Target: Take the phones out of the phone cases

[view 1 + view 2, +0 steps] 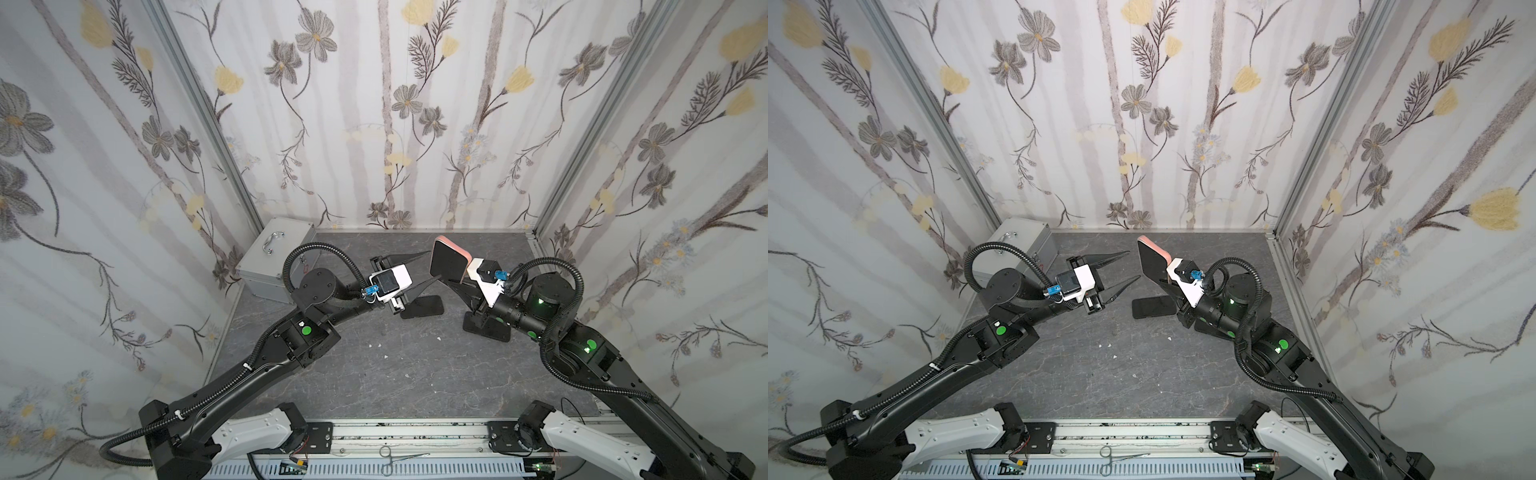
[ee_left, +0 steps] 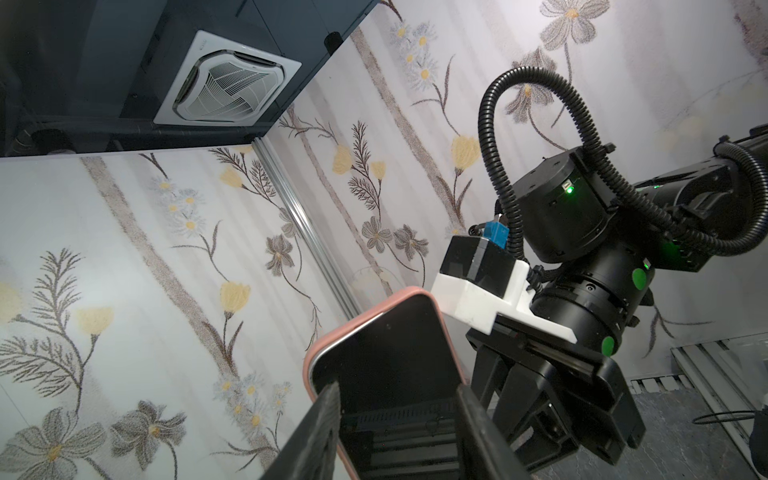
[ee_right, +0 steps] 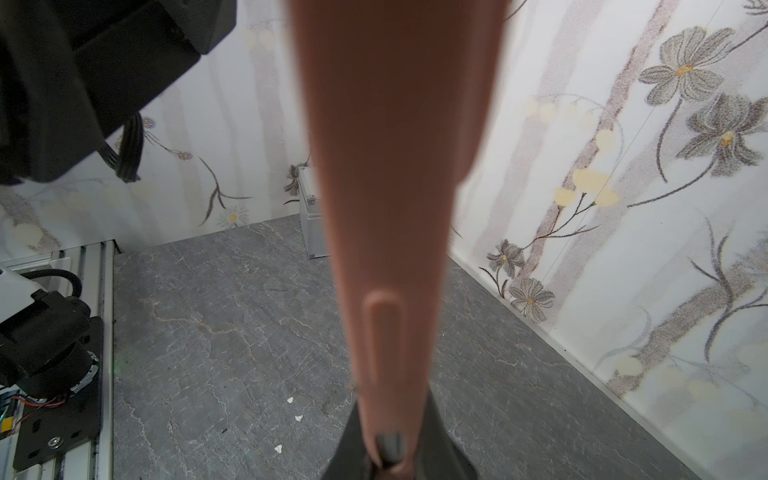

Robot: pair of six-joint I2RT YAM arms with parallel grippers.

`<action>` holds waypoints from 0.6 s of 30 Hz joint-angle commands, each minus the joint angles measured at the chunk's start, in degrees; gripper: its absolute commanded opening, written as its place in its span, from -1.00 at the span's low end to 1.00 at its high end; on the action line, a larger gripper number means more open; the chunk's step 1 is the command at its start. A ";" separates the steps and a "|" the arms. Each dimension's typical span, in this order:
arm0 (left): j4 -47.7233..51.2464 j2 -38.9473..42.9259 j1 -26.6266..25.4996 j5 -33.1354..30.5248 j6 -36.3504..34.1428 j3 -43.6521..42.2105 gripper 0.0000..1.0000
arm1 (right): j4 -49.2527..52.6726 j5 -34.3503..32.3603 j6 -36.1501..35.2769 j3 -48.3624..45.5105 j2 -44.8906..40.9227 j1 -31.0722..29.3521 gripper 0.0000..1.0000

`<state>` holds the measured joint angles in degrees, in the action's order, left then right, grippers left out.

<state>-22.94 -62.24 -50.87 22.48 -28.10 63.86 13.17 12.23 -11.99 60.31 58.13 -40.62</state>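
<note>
Probably soft case (image 3: 395,166), stiff slick phone (image 2: 390,361): right tool (image 1: 1162,282) clamps the case, left tool (image 1: 1133,264) is apart, peel a top corner.

Bright, even, diffuse; soft shadows only.
Bowed at the edges in both top views; blurred on the phone case (image 3: 395,166) close to the right wrist lens.

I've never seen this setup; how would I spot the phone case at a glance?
Find the grey stone-look table between the flowered walls, then the right gripper poised above it. It holds a dark-screened phone nearly upright; the phone case is the salmon-pink shell around it, the only pink thing there.
</note>
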 commanded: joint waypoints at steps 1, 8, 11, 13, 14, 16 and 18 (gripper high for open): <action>-0.96 0.01 0.06 -0.93 -0.63 0.48 -0.07 | -2.15 2.17 -1.35 0.48 -0.12 -0.33 -1.00; -0.98 0.36 0.12 -2.19 -0.52 0.39 -0.08 | -1.51 3.34 -1.68 0.20 -0.22 -0.60 -1.00; -1.01 0.28 0.07 -2.32 -0.38 0.42 -0.08 | -1.74 3.14 -1.89 -0.02 -0.38 -1.08 -1.00; -0.99 0.36 0.07 -2.19 -0.21 0.48 -0.08 | -1.53 2.64 -1.99 -0.02 -0.36 -1.21 -1.00; -0.97 0.36 0.07 -2.05 -0.20 0.39 -0.08 | -1.52 2.47 -1.99 -0.02 -0.30 -1.30 -1.00; -1.00 0.36 0.07 -1.97 -0.20 0.48 -0.09 | -1.51 2.38 -1.99 -0.04 -0.30 -1.39 -1.00; -1.03 0.28 0.01 -1.99 -0.12 0.57 -0.13 | -1.58 2.57 -1.98 0.06 -0.14 -1.48 -1.00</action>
<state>-22.72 -62.11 -50.85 20.64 -28.08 63.86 13.45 14.63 -12.73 60.20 57.89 -41.91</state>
